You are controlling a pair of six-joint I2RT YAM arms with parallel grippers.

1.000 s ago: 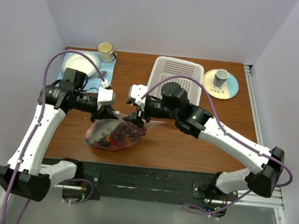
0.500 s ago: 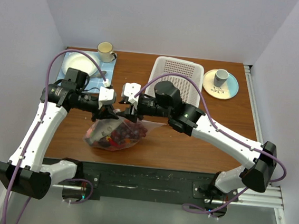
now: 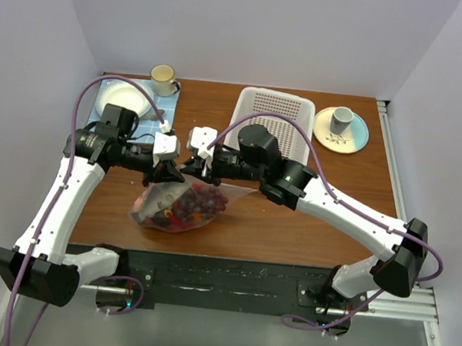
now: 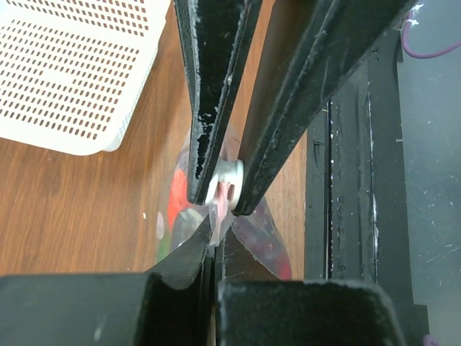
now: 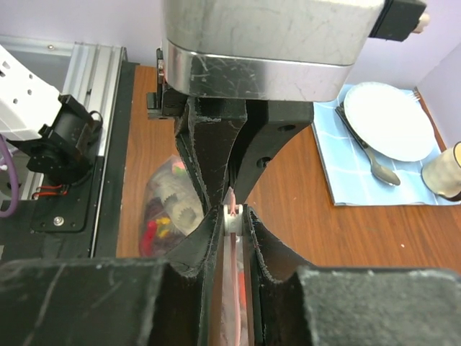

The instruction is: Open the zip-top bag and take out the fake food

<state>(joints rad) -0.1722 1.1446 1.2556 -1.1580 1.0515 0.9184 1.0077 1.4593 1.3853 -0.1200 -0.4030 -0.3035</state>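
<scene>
Clear dotted plastic of the zip-top bag point(image 3: 222, 193) hangs below both grippers, with the fake food point(image 3: 199, 203) enclosed inside. Its top edge is pinched by the left gripper point(image 3: 173, 174). Just beside it, the white zip slider point(image 4: 225, 184) is clamped by the right gripper point(image 3: 192, 169).

From above, the left claw point(image 3: 168, 175) and right claw point(image 3: 195, 170) hid the zip-top bag's point(image 3: 180, 207) zip edge — in both wrist views the fake food point(image 4: 175, 205) was blurred, mostly behind fingers point(image 4: 209, 94).
</scene>
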